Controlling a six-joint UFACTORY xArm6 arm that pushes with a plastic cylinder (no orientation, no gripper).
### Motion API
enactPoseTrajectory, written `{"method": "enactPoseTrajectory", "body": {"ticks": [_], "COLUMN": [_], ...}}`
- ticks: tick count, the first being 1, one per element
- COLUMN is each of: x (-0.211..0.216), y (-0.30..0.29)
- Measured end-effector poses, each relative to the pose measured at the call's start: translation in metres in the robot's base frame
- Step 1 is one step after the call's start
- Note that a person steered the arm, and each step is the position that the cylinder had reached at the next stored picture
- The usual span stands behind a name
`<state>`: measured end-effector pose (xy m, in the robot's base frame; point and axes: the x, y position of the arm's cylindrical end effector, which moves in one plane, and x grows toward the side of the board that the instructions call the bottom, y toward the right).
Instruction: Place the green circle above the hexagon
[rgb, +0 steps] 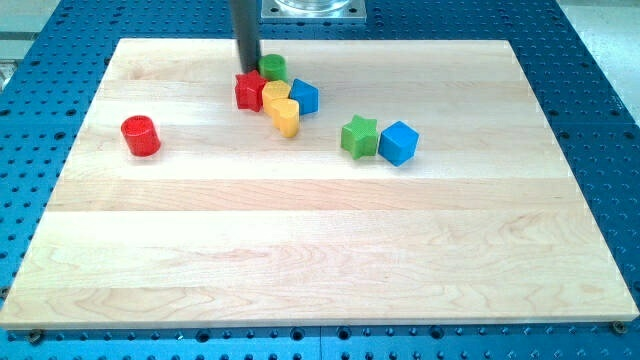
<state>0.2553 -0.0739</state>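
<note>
Crowding the green circle (273, 67) — red star (249, 90), my tip (249, 72).

The worktop (330, 230) is pale wood with visible grain, planks joined lengthwise, smooth and matt. Around it lies a blue perforated base (600, 110) that looks like metal. The green circle (273, 67), red cylinder (141, 135) and blue cube (398, 142) look like smooth, slightly glossy plastic. The rod (244, 35) is dark and matt.

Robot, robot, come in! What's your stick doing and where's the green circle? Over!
My tip just left of green circle, above red star. Circle sits top of the cluster. Yellow blocks and blue block crowd below it.
</note>
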Motion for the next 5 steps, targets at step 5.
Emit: {"method": "enactPoseTrajectory", "body": {"ticks": [5], "x": [-0.02], "y": [0.058]}}
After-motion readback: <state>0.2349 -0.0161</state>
